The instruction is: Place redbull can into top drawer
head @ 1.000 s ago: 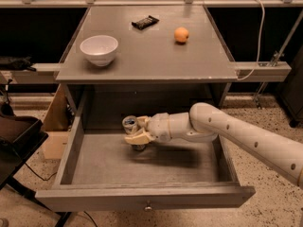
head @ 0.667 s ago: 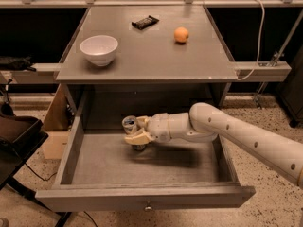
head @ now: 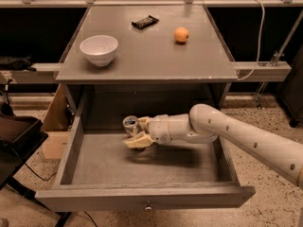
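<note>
The top drawer [head: 142, 200] is pulled out wide open under the grey table, its small round knob at the front. My gripper [head: 136, 132] reaches in from the right and is inside the drawer, at its back middle. Its fingers are opening at the redbull can [head: 130, 125], whose silver top shows just left of the cream fingers. The can stands upright, low in the drawer; its lower part is hidden by the fingers, so I cannot tell if it touches the drawer floor.
On the table top [head: 147, 56] stand a white bowl [head: 99, 49] at the left, a dark snack bar [head: 144, 21] at the back and an orange [head: 181, 34] at the right. A dark chair [head: 16, 136] and a cardboard box [head: 54, 126] are left of the drawer.
</note>
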{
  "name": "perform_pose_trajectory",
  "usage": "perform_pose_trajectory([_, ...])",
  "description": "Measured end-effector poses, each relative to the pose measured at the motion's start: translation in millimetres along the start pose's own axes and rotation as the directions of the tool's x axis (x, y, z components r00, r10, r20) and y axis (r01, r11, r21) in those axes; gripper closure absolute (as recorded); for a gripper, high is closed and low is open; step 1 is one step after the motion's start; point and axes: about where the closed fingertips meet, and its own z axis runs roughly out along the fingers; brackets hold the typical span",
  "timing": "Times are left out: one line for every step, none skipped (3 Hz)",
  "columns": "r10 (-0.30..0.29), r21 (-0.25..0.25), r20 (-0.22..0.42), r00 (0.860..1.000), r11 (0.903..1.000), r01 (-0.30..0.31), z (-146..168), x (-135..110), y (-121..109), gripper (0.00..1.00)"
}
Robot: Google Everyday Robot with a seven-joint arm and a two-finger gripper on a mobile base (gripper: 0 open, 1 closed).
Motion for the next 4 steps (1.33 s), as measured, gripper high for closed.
perform_pose_trajectory([0.0, 0.0, 0.0, 1.0, 1.0, 0.0, 0, 0, 0, 0.0])
perform_pose_trajectory([0.0, 0.0, 0.0, 1.0, 1.0, 0.0, 0, 0, 0, 0.0])
perform_pose_trajectory([-0.024, -0.045, -0.003, 1.0, 0.9987, 0.024, 7, -5, 5, 0.0])
perform_pose_trajectory([-0.077, -0.114, -0.006, 0.997, 0.9905, 0.076, 0, -23, 16, 0.0])
